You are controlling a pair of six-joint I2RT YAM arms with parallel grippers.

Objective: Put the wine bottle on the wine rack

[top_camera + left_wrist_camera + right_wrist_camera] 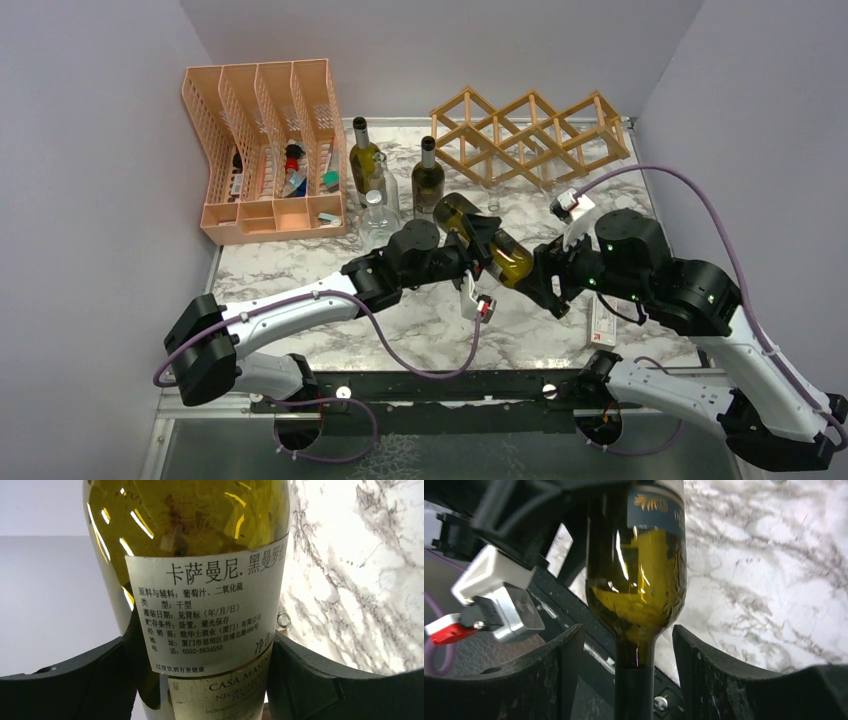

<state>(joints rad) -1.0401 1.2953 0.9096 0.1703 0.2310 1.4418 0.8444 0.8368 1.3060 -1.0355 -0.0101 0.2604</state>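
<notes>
- Olive-green glass: the wine bottle [492, 248] hangs on its side above the middle of the bench [430, 330], base toward the far left and neck toward the right arm
- The left hand [202, 680] is closed on the bottle's body, with its dark fingers [75, 685] pressed to the glass on either side of the white back label [205, 610]; it carries the whole weight
- The right hand [626, 640] stands open around the neck, one finger on each side with a clear gap to the glass, so it grips nothing
- The wine rack [530, 135], a low lattice of pale wood slats, sits at the back of the bench, right of centre, beyond the held bottle, and I can see no bottle lying in it
- Just beyond the held one, other bottles [428, 178] stand upright between the peach file organizer [265, 150] and the rack
- Step in hand, as I judge it: a mid-air handover, with the lift done and the placing not yet begun
- The next move calls for the right hand to close firmly on the neck before the left lets go; held only by the neck, the heavy body may droop or swing
- After that the bottle needs lining up with a diamond cell and sliding in lengthwise, clear of the standing bottles
</notes>
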